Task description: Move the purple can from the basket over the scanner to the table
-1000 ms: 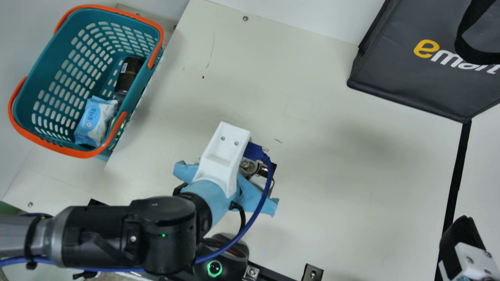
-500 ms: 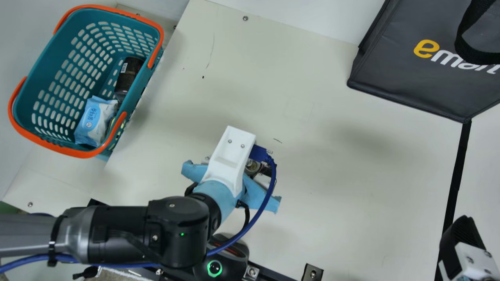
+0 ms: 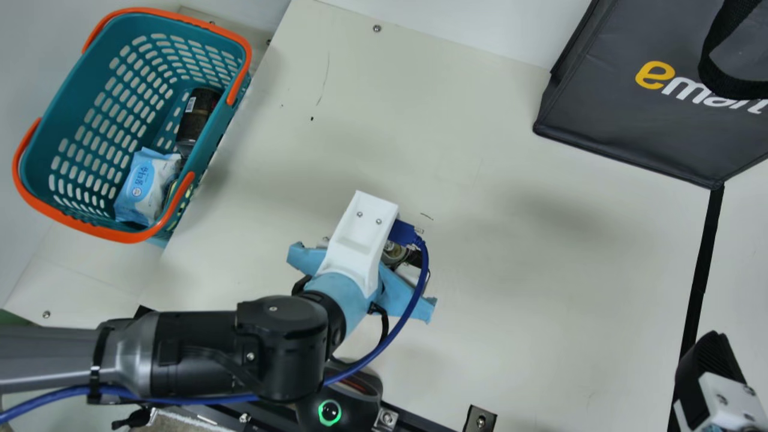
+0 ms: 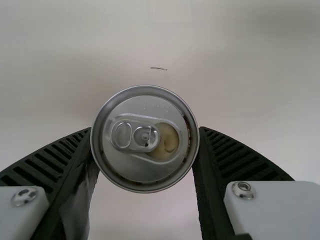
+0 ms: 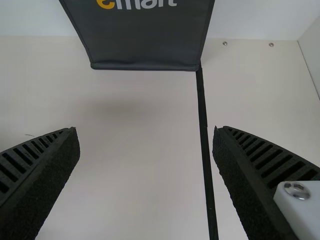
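Near the main view's centre, my left gripper [image 3: 397, 294] clamps the can [image 4: 145, 142]. Lower right, my right gripper [image 3: 711, 363] sits spread apart.

In my main view, large yellow and white Latin letters run across the dark grey shopping bag [image 3: 606, 114] by the worktop's [image 3: 510, 270] far edge. In the basket [image 3: 66, 108] beyond its left edge, I see small blue print on the wipes pack [image 3: 139, 191] and a white label on a dark cylinder [image 3: 193, 123]. I can't read the faint marks on the purple can's lid [image 4: 121, 162].
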